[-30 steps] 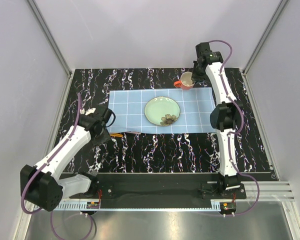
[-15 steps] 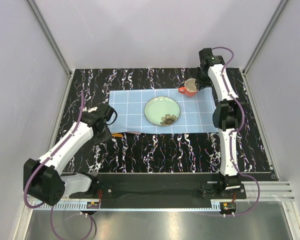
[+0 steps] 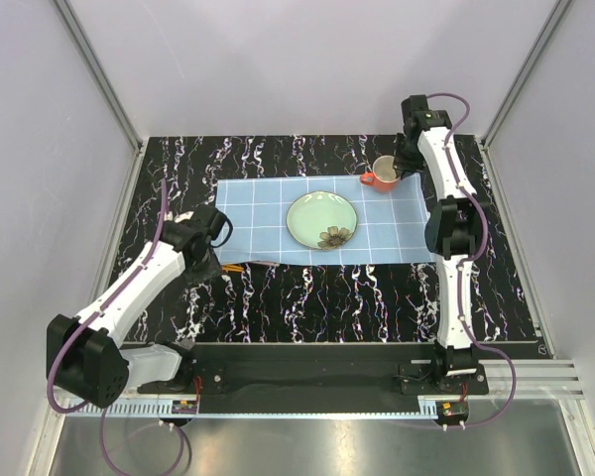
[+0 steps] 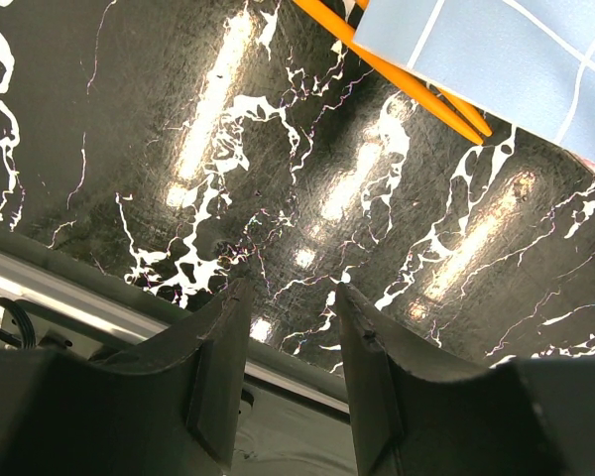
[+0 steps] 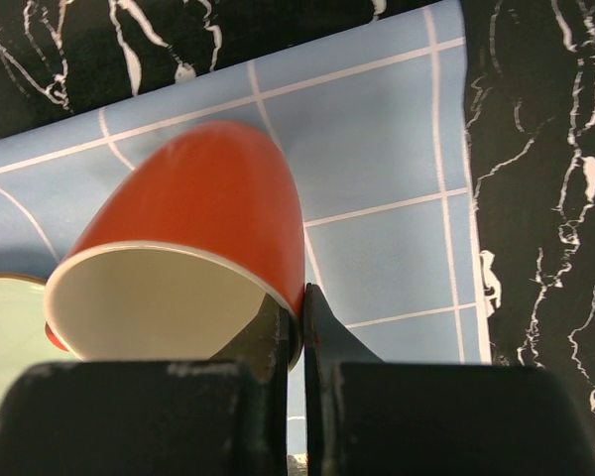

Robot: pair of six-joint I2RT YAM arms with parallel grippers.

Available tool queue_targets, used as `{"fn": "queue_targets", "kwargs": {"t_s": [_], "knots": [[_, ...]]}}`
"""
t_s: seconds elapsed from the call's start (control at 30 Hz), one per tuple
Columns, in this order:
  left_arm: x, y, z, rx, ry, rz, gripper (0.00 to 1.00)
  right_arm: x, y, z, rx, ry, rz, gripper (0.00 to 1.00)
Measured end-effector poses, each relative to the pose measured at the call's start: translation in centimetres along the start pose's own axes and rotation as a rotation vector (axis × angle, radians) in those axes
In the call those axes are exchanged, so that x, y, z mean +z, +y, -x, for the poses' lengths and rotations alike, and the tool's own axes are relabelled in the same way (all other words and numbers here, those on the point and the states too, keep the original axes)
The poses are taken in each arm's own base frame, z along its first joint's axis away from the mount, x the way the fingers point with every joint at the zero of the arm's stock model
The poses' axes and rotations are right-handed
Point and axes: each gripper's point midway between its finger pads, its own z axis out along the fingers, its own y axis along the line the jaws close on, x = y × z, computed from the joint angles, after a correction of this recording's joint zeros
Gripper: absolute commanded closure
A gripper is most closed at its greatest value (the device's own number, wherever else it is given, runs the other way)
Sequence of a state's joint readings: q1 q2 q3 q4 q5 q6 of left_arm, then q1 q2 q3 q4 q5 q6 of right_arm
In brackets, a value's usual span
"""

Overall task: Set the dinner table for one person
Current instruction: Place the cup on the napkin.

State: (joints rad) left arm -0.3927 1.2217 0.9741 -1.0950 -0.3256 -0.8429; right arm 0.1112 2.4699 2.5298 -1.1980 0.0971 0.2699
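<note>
The right end effector (image 5: 302, 297) is pinched tight on the rim of a red cup (image 5: 178, 228), one finger inside and one outside. The cup is tilted over the far right corner of the blue placemat (image 3: 258, 213), so the mat lies directly below it, with the plate (image 3: 320, 218) to its near left. The left end effector (image 4: 283, 307) hangs narrowly parted and empty over the black marbled desk (image 3: 307, 297). Orange utensils (image 4: 407, 84) lie just right of it, along the mat's near edge.

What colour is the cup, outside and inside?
Red outside, cream inside; the right wrist view shows the cup best.
</note>
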Motion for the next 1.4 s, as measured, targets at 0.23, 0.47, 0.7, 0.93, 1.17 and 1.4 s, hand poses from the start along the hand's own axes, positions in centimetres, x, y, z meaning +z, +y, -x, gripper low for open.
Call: {"fn": "queue_targets", "kwargs": {"t_s": [0.23,0.47,0.7,0.93,1.17,1.4], "knots": [[0.1,-0.1,0.0,0.004,0.007,0.005,0.56,0.2,-2.3,0.7,0.035,-0.002,-0.018,1.0],[-0.1,-0.4,0.3,0.0,0.002,-0.004,0.56,0.3,-2.5,0.7,0.044,0.004,-0.011,1.0],[-0.1,-0.3,0.2,-0.001,0.004,-0.002,0.56,1.5,-2.2,-0.1,0.044,0.039,0.005,1.0],[-0.1,-0.3,0.2,-0.005,0.004,-0.002,0.56,1.5,-2.0,-0.1,0.046,0.043,0.014,1.0],[0.0,-0.4,0.1,-0.012,0.011,0.002,0.57,1.3,-0.9,-0.7,0.05,0.065,0.055,1.0],[0.2,-0.5,0.0,-0.011,0.022,0.007,0.57,1.1,-0.3,-1.1,0.041,0.079,0.065,1.0]]}}
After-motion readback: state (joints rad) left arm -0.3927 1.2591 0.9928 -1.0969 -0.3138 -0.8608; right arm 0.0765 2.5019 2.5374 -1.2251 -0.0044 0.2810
